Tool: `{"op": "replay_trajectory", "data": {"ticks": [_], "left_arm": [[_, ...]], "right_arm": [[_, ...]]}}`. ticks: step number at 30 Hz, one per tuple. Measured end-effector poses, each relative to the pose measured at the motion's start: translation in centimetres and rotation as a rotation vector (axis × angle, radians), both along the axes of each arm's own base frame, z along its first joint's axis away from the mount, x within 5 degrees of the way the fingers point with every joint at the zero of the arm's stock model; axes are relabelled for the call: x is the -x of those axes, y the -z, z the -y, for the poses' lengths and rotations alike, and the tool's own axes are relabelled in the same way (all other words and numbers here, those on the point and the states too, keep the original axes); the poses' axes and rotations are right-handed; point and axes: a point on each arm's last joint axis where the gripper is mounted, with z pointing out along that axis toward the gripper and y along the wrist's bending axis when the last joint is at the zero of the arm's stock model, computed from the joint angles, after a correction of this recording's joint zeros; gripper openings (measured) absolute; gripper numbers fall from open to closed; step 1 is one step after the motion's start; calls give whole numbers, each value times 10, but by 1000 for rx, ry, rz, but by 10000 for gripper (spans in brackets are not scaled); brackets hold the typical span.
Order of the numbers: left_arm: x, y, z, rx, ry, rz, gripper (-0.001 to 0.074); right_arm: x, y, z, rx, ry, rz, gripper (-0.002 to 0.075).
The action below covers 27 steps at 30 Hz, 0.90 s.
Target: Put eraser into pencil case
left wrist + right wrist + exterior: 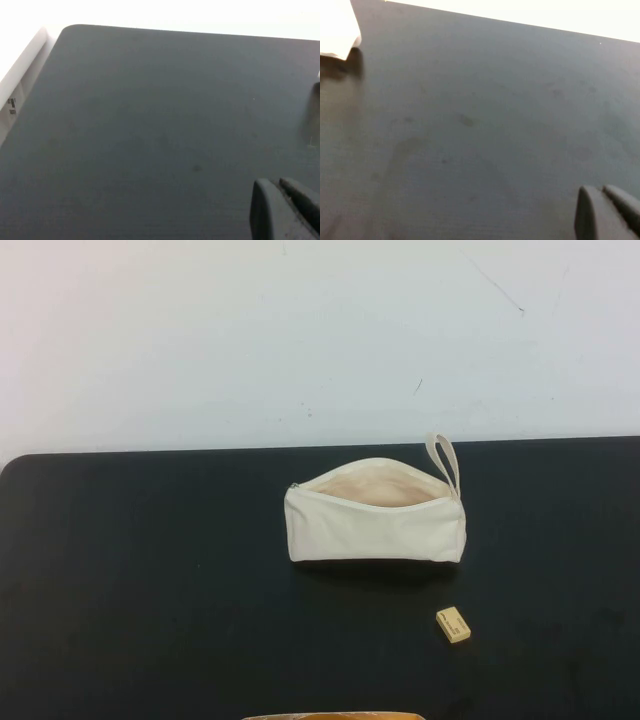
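Note:
The cream-white pencil case (375,525) lies in the middle of the black table (150,580), its zip open and the peach lining showing, with its loop strap (445,460) at the right end. The small pale yellow-tan eraser (453,625) lies on the table in front of the case's right end, apart from it. Neither arm shows in the high view. My left gripper (276,184) is shut and empty over bare table. My right gripper (600,190) is shut and empty over bare table. A white corner, probably the pencil case (337,30), shows in the right wrist view.
A white wall (320,340) rises behind the table's far edge. A tan strip (335,716) shows at the near edge of the high view. The table's rounded corner (70,30) shows in the left wrist view.

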Motion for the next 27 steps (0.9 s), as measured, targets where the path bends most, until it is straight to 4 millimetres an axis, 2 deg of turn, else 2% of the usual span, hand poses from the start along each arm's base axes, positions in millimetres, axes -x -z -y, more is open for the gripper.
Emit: {"op": "replay_trajectory", "data": {"ticks": [27], "left_arm": [[0, 0, 0, -45, 14, 2, -2]], "right_arm": [[0, 0, 0, -1, 0, 0, -1]]}}
